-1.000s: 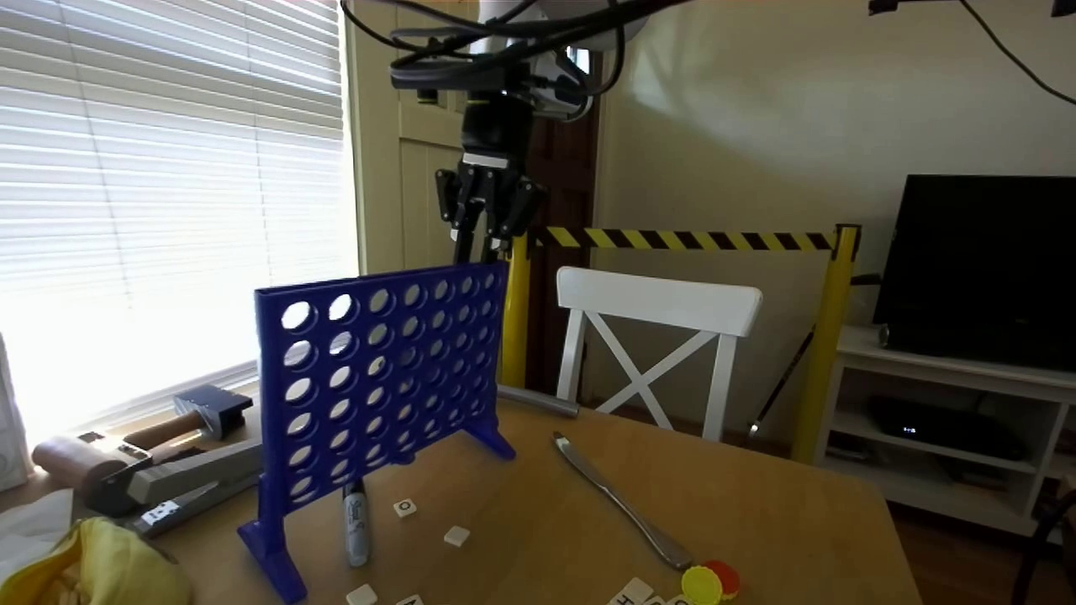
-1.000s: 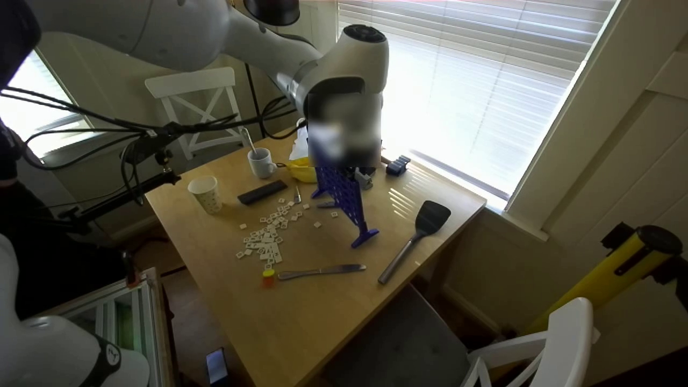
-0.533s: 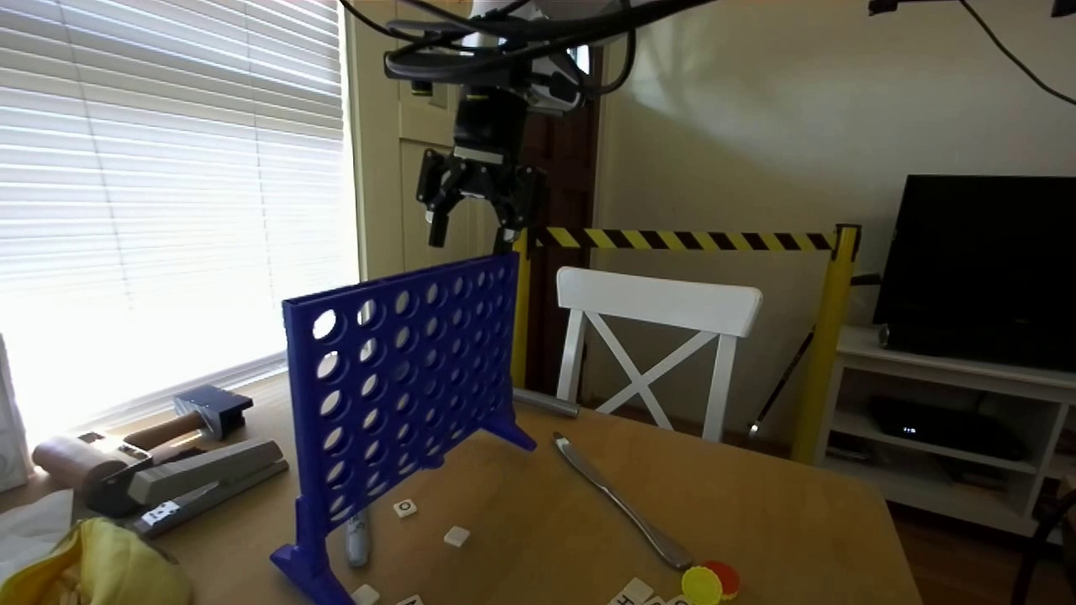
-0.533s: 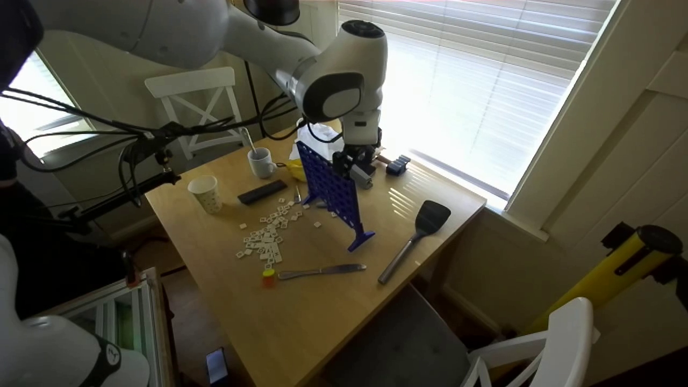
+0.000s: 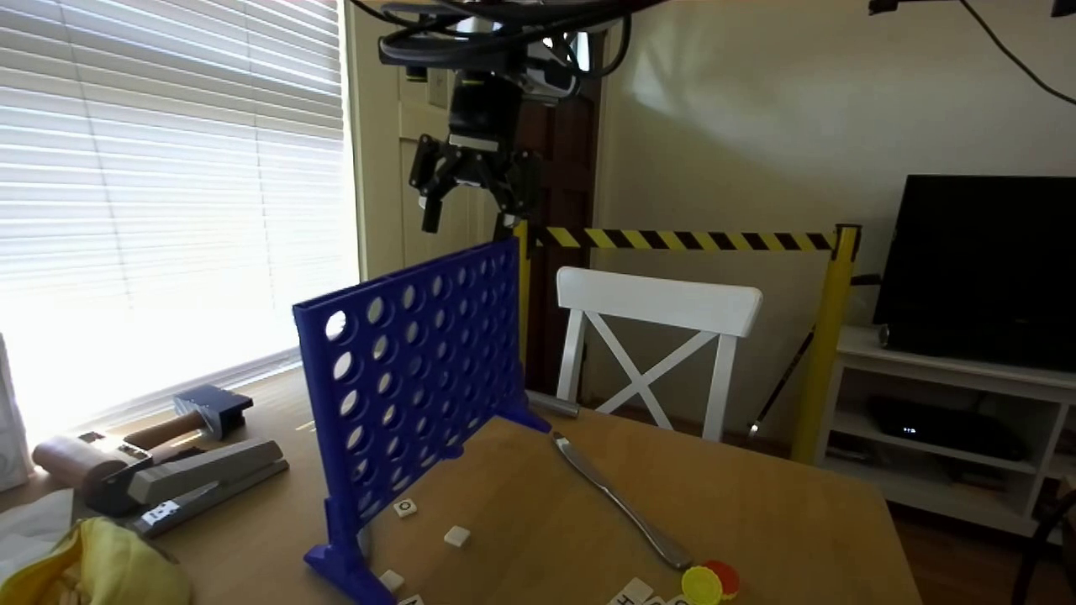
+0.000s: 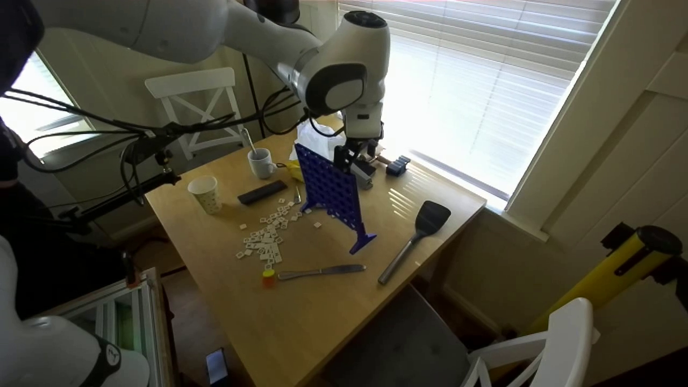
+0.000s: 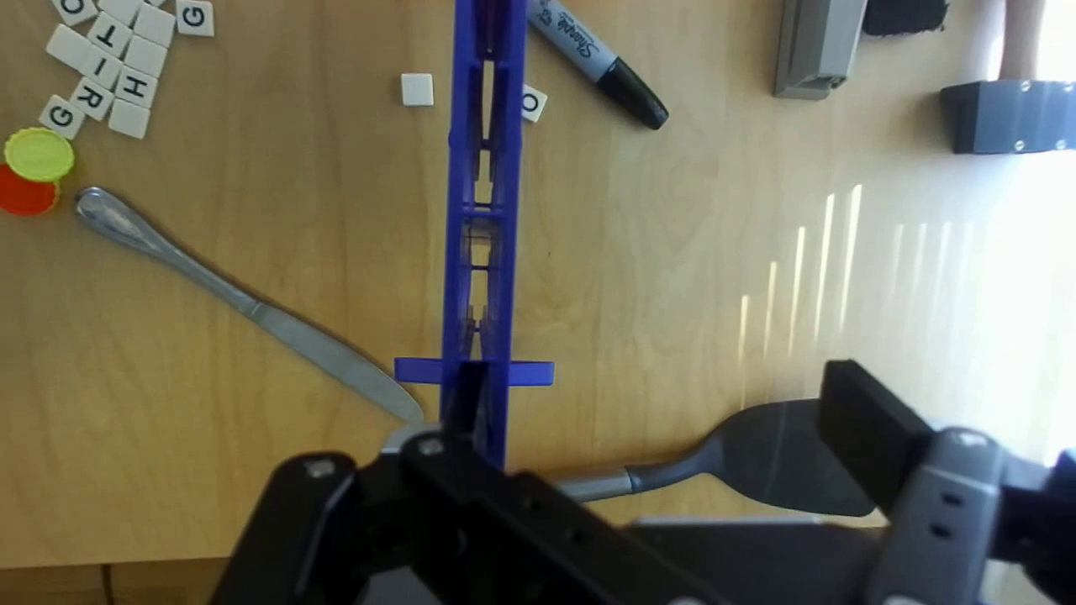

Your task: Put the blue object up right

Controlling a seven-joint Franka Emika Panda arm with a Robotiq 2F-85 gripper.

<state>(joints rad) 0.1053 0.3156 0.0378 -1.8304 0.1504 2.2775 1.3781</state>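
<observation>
"Sharpie" on marker [image 7: 598, 63]; letters (G included) on tiles [image 7: 102, 67]

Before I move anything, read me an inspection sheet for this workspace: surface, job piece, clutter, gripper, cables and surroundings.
Surface: wooden table, lit in streaks.
Job's things: blue grid panel, standing roughly upright; whether it sits flat can't be told.
Clutter: letter tiles, yellow and red discs, knife, spatula, marker, stapler, mug.
Gripper: open, one finger at the panel's top slot; contact unclear.
Cables: black, looped above the gripper.
Surroundings: window blinds, white chair, striped barrier tape, television.
</observation>
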